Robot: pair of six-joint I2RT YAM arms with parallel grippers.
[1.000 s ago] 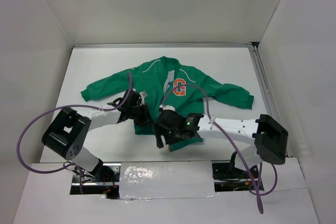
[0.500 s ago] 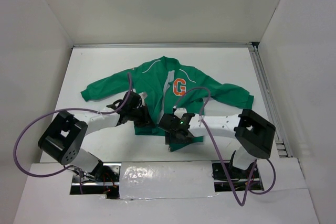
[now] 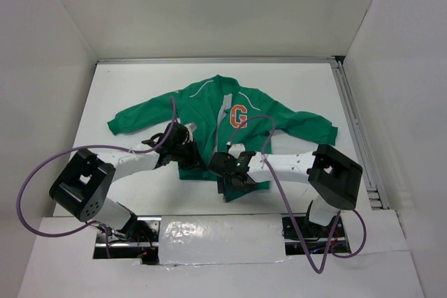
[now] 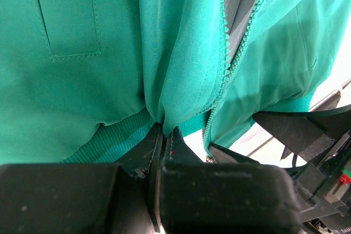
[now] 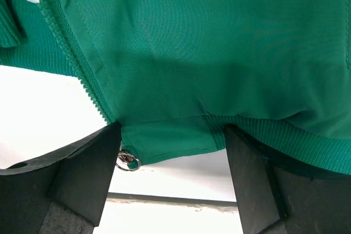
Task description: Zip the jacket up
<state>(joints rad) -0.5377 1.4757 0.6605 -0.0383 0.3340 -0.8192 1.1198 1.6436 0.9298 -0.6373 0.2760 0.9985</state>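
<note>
The left claw (image 4: 164, 131) is pinched shut on a fold of the jacket (image 4: 82, 80) at its ribbed hem (image 4: 109, 135), beside the zip teeth (image 4: 227, 53). Only its wrist view shows that grip, and the two front edges standing apart with pale lining (image 4: 241, 4) between them.

The right claw (image 5: 171, 133) stands open, its fingers (image 5: 88, 163) wide on either side of the other front panel's hem corner. Only this wrist view shows a small metal ring (image 5: 128, 161) hanging at the foot of the zip teeth, just beside one finger.

From above, both claws are only dark shapes over the hem, near each other, fingers not to be made out. That view alone shows the whole jacket lying flat, front up, on the white table (image 3: 140, 82), sleeves spread, the orange G (image 3: 239, 115) on the chest, the front open at the collar.
</note>
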